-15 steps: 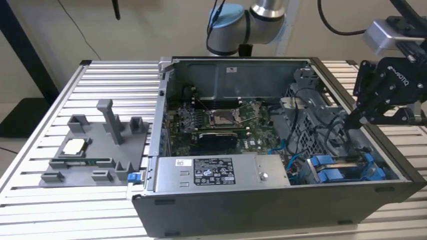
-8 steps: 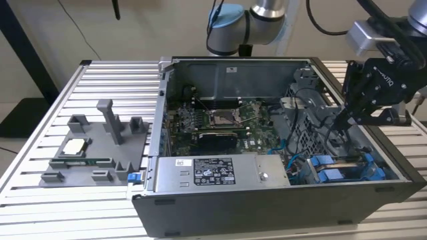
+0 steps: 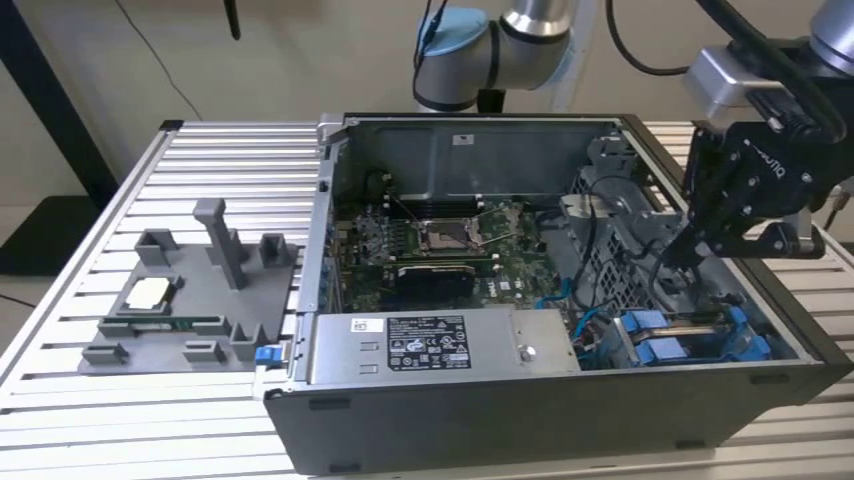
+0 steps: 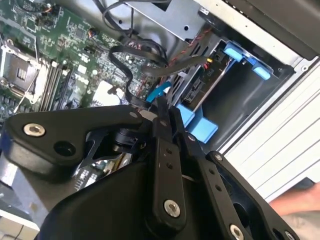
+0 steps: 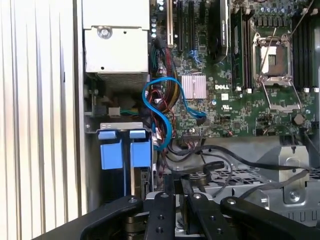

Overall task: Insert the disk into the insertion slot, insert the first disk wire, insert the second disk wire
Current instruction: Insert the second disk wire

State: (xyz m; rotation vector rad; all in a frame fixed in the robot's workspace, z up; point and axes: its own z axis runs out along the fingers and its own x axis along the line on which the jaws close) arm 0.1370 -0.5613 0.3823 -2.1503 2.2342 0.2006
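Above black cables (image 5: 235, 160) beside the insertion slot (image 3: 694, 335), the hand (image 3: 683, 255) hangs clenched, probably on something thin.

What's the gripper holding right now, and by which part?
Cannot be told. The gripper hangs inside the open case above the insertion slot; any grasp is hidden.
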